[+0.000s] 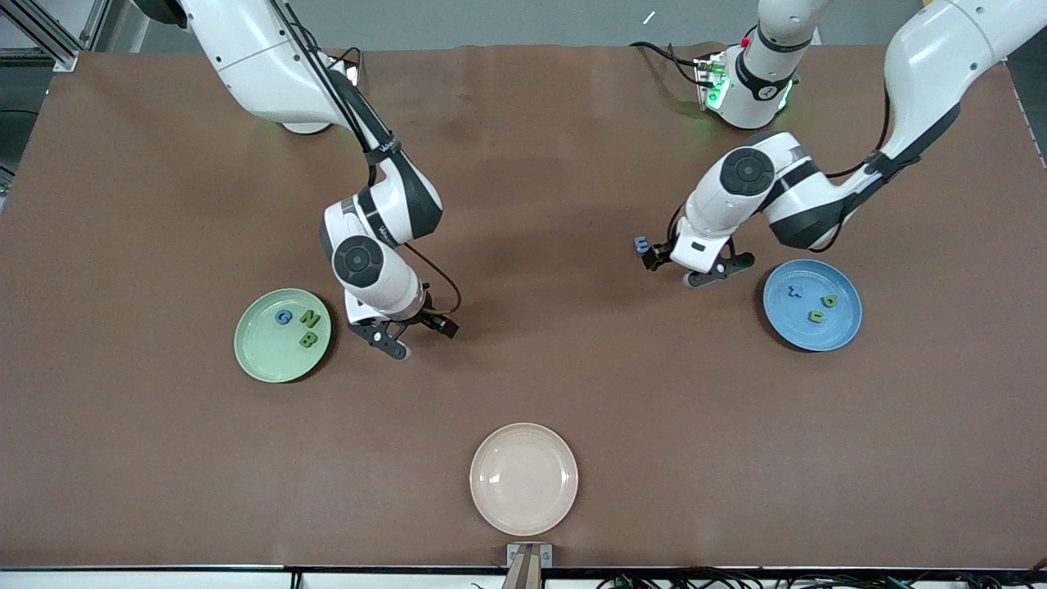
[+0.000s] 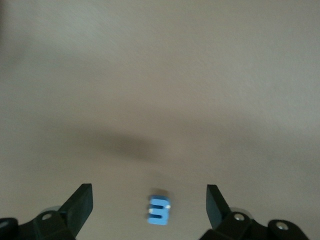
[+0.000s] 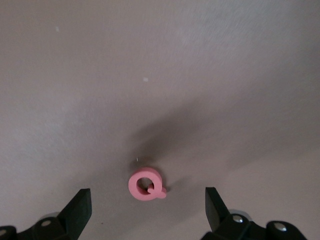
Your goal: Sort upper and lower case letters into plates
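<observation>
We see a brown surface with three plates on it. The green plate lies toward the right arm's end and carries three letters: a blue G, a green N and a green B. The blue plate lies toward the left arm's end and carries three small letters, one blue and two green; we cannot read these with any certainty. The beige plate sits near the surface's edge closest to the front camera, about midway along it, and holds nothing.

The right end effector hangs low over the bare surface just beside the green plate, on the side toward the middle. Its fingers stand wide apart and hold nothing. In the right wrist view a pink Q lies flat on the surface between the open fingers; the front view hides it under the arm.

The left end effector hangs over the bare surface near the blue plate, also on the side toward the middle. Its fingers are spread wide and grip nothing. A light blue letter, perhaps an E, lies on the surface between them in the left wrist view, and it shows in the front view just beside the end effector.
</observation>
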